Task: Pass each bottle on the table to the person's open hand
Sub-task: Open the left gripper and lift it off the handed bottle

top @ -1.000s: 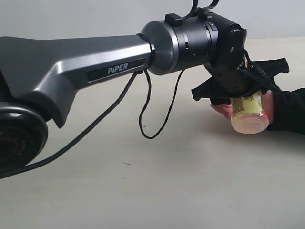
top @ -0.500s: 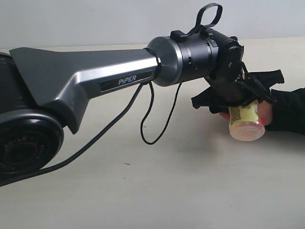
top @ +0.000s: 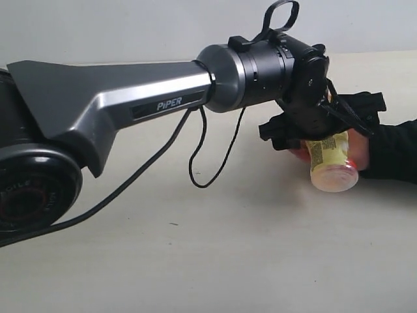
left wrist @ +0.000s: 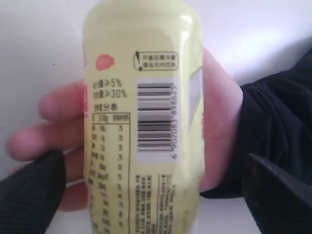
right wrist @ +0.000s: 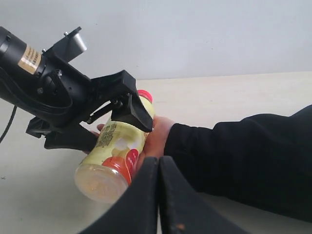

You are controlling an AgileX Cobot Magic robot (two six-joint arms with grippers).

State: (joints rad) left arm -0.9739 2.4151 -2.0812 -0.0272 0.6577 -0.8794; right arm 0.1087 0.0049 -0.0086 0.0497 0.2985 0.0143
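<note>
Pale cream bench point(top: 195, 261), plain grey-white wall point(top: 130, 26) behind. At the frame's right, the yellow bottle point(top: 331, 163) lies in the person's palm point(left wrist: 219, 112). The left hand point(left wrist: 153, 165) is spread wide around it and the right hand point(right wrist: 158, 195) is pinched together.

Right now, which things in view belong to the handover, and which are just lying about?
In the job:
yellow bottle, lying in the person's hand
left hand, open around it

Not in the job:
right hand, shut, holding nothing
dangling black cable
black sleeve
table
</note>
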